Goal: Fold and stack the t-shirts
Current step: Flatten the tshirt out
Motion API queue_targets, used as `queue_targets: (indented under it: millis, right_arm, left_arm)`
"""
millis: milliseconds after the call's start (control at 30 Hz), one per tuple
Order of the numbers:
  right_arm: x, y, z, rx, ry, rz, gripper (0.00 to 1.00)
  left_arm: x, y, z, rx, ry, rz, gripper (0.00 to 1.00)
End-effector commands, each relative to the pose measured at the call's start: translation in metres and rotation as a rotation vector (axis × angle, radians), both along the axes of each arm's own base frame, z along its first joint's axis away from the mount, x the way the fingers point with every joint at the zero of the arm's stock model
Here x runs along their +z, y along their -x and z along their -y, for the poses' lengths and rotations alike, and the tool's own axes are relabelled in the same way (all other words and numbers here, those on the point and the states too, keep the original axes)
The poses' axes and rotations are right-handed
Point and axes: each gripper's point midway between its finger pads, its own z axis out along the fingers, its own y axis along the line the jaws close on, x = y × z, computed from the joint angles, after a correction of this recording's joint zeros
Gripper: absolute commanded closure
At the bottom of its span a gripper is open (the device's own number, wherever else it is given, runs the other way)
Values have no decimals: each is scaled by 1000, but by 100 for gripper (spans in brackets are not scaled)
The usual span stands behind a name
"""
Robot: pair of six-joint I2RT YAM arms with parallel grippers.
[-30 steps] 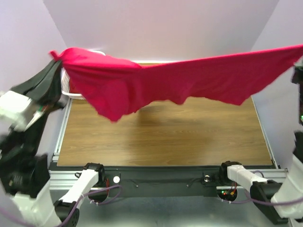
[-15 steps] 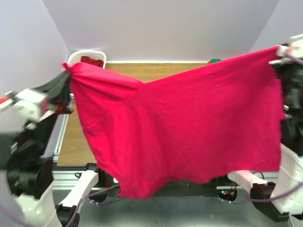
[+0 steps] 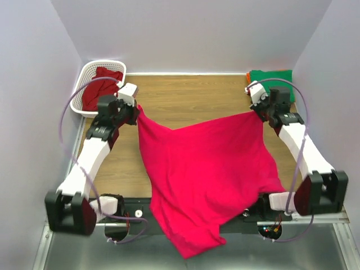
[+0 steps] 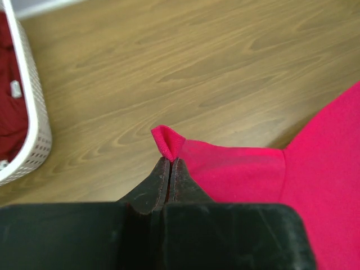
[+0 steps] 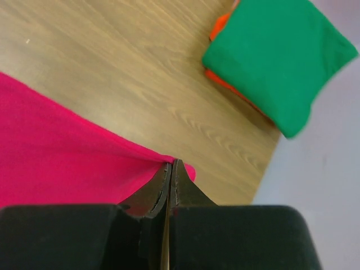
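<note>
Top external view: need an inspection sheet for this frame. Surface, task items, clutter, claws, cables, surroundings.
Surface: wooden table, partly covered by cloth.
Job's things: pink-red t-shirt held up above the table, its lower part hanging over the near edge; green t-shirt folded on top of orange t-shirt, far right corner; crimson t-shirt in the basket.
Clutter: white lattice basket, far left corner.
Grippers: left claw and right claw each shut on a corner of the pink-red t-shirt.
Cables: purple cables loop off both arms, clear of the cloth.
Surroundings: plain walls on three sides.
</note>
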Motion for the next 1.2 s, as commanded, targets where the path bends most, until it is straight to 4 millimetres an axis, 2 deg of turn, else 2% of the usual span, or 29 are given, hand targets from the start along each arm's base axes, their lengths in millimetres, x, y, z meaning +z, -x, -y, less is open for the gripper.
queue_targets:
  millis: [0,67,100,133,167,200,233,267,300,333,367,400,433,467,500,533,600,667,733,800,867,900,933,967,1000,1067,1100,1133,1167]
  right_arm:
    - [-5,-76,-7,17,-25,120,99]
    - [-22,-94,-7,8,-28,94,99]
    - [-28,-103,-7,3,-32,86,100]
    - [-33,-110,-7,-1,-29,80,100]
    - [-47,-126,-6,-12,-26,60,99]
    - [-50,-134,-6,-17,-28,58,99]
    - [-58,-140,-6,-23,-25,46,100]
    - [-65,-152,-5,-28,-24,40,99]
    - [-69,-158,-5,-33,-29,37,99]
    - [-71,-162,-5,-35,-28,34,99]
    - [-65,-169,-1,-55,-17,52,99]
    - [-78,-173,-1,-60,-13,31,99]
    - [-79,-176,2,-73,-6,31,100]
    - [-79,-180,3,-82,-2,33,99]
    - [-81,-181,4,-85,4,30,99]
    - [-88,-182,5,-87,11,19,99]
    - [-93,-183,8,-100,20,12,99]
    - [-95,-184,9,-105,14,8,99]
    - [-93,-185,6,-106,-2,14,99]
    - [-87,-187,5,-106,-8,26,99]
    - [-76,-187,5,-98,-12,45,99]
    - [-72,-187,6,-93,-9,51,99]
    - [-69,-186,6,-86,-7,56,100]
    - [-64,-182,4,-72,-7,59,99]
    - [-61,-180,5,-61,0,63,99]
    - [-59,-175,5,-41,2,57,99]
    - [-56,-170,1,-9,-4,58,99]
    - [-58,-167,1,0,-2,50,99]
    - [-55,-164,1,15,-5,51,100]
  left_arm:
    - [-7,-75,-3,77,-4,62,100]
    - [-19,-98,-2,75,-27,32,100]
    - [-7,-116,-1,85,-27,54,100]
    - [-34,-132,0,87,-45,-1,100]
    - [-42,-143,-4,107,-72,-21,100]
    - [-26,-162,-5,123,-70,10,100]
    - [-52,-176,-6,128,-83,-42,100]
    - [-59,-184,-7,129,-99,-54,100]
    - [-46,-198,-6,135,-96,-23,100]
    - [-65,-207,-7,139,-107,-53,100]
    - [-70,-213,-9,154,-120,-59,100]
    - [-60,-224,-8,155,-118,-36,100]
    - [-75,-230,-8,155,-128,-63,100]
    - [-71,-236,-8,159,-131,-54,100]
    - [-73,-239,-7,158,-132,-59,100]
    - [-84,-242,-7,155,-138,-77,100]
    - [-82,-248,-7,154,-145,-69,100]
    - [-88,-251,-8,157,-154,-73,100]
    - [-85,-252,-7,152,-157,-64,100]
    - [-80,-251,-6,143,-154,-57,100]
    - [-63,-245,-4,121,-154,-29,100]
    - [-67,-237,-4,111,-161,-41,100]
    - [-49,-230,-5,106,-161,-12,100]
    - [-56,-219,-5,89,-171,-32,100]
    - [-37,-209,-5,84,-171,-1,100]
    - [-34,-192,-5,68,-185,-7,100]
    - [-45,-179,-6,52,-207,-28,100]
    - [-32,-165,-6,45,-216,-17,100]
    - [-36,-153,-3,34,-230,-38,100]
